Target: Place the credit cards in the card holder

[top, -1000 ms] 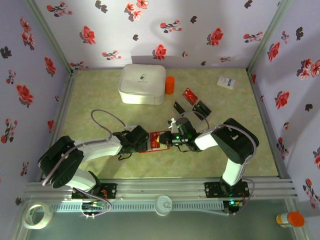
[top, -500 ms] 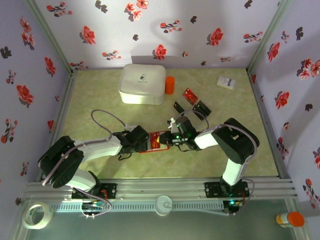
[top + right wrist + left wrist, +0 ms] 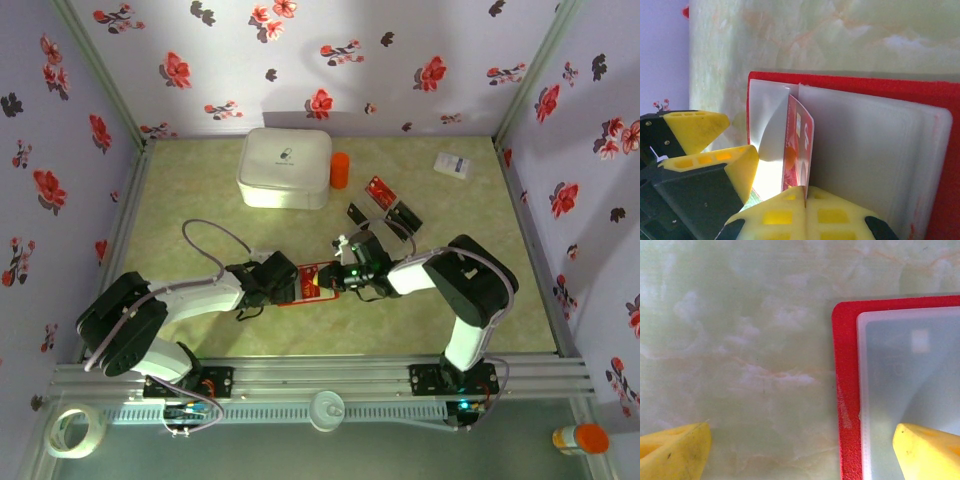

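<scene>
Right gripper (image 3: 805, 212) pinching red card (image 3: 799, 145) upright at card holder (image 3: 865, 86); card's lower edge hidden. Left gripper (image 3: 801, 440) wide, fingertips cropped.

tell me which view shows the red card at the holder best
Right wrist: the card stands on edge against the pale sleeve of the holder, pinched in the right claw. From the top it is small but can be made out. Left wrist gives the holder's corner instead.
</scene>
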### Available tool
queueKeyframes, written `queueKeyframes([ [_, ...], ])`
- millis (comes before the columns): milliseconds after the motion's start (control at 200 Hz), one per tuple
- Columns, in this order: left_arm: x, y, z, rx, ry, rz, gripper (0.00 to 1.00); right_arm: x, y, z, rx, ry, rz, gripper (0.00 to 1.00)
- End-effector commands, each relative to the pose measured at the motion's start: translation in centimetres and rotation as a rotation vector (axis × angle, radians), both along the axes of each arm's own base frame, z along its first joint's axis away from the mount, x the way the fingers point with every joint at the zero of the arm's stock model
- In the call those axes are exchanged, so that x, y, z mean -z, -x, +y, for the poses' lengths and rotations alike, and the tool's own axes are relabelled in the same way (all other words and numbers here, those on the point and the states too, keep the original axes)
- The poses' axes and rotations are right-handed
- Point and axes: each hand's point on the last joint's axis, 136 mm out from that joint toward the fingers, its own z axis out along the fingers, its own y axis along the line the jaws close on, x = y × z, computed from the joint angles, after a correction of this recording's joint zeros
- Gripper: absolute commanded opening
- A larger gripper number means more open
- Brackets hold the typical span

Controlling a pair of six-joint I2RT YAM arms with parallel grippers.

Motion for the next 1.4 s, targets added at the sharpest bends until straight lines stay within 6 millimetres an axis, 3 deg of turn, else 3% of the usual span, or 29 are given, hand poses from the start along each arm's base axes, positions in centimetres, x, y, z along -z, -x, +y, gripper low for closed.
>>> queueKeyframes([
  [0,1.2,1.5,1.7,-0.001,-0.069,0.043,0.94,4.8,3.0,-2.5,-0.023,0.168,0.158,0.00],
  [250,1.2,1.5,1.6,0.002,-0.066,0.044,0.94,5.0,2.9,-2.4,-0.034,0.188,0.173,0.00],
  [645,1.4,1.6,1.7,0.000,-0.067,0.045,0.94,1.7,1.7,-2.0,-0.069,0.207,0.110,0.42],
  [850,1.4,1.6,1.7,0.000,-0.065,0.044,0.94,-0.7,0.9,-1.8,-0.085,0.206,0.058,0.51],
  [1075,1.5,1.6,1.7,0.001,-0.066,0.046,0.94,-2.6,0.2,-2.2,-0.076,0.229,0.003,0.50],
  [1270,1.5,1.6,1.6,0.000,-0.062,0.045,0.94,-2.5,0.0,-1.7,-0.080,0.237,0.002,0.25],
  [1400,1.6,1.6,1.6,0.001,-0.062,0.047,0.94,-1.8,0.0,-1.3,-0.083,0.256,0.005,0.19],
])
